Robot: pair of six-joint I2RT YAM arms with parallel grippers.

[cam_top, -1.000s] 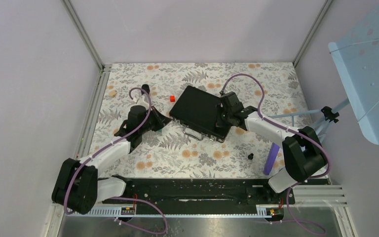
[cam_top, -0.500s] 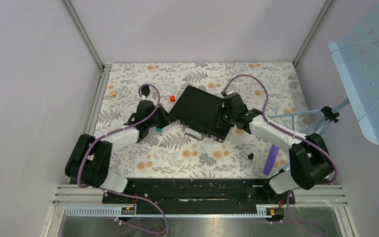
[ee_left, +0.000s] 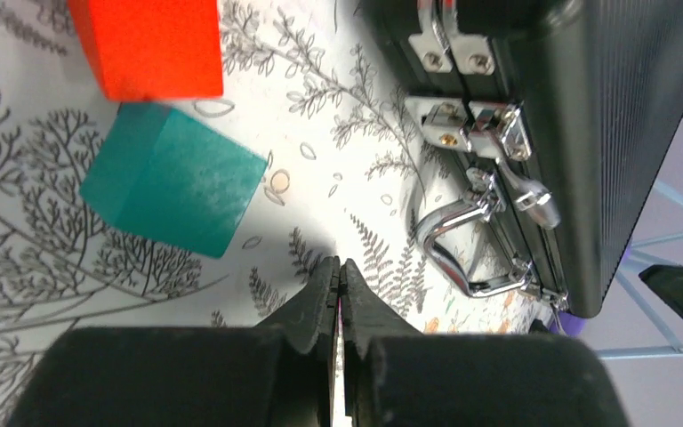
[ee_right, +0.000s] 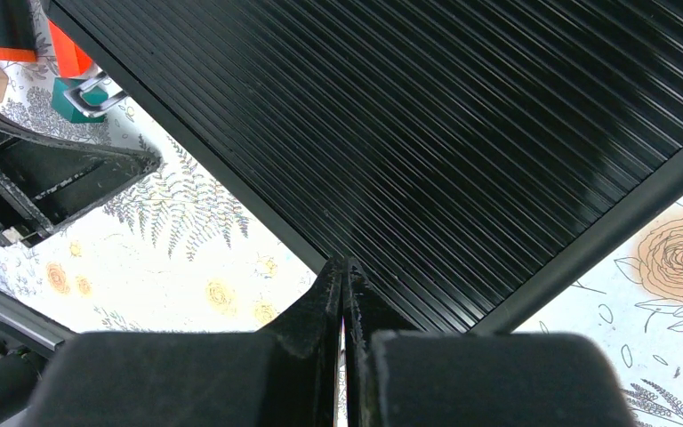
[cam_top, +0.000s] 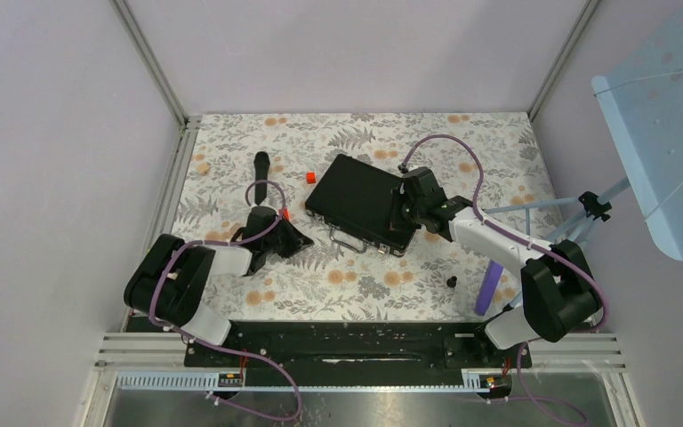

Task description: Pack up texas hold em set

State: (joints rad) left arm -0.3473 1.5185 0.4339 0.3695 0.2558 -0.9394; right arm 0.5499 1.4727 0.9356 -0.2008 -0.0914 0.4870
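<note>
From above, the briefcase (cam_top: pixel 356 200) lies closed at mid worktop (cam_top: pixel 365 285). My left hand (cam_top: pixel 307 240) is near its front-left corner and my right hand (cam_top: pixel 406 212) is over its right end. No chips or cards lie loose, so packing looks nearly done.

On my left wrist, the hand (ee_left: pixel 339 267) is pinched together and empty, beside a teal block (ee_left: pixel 173 191). It faces the silver latch (ee_left: pixel 471 124) and handle (ee_left: pixel 462 240). I cannot tell whether the latches are snapped.

On my right wrist, the hand (ee_right: pixel 343 267) is closed and empty, over the ribbed lid.
</note>
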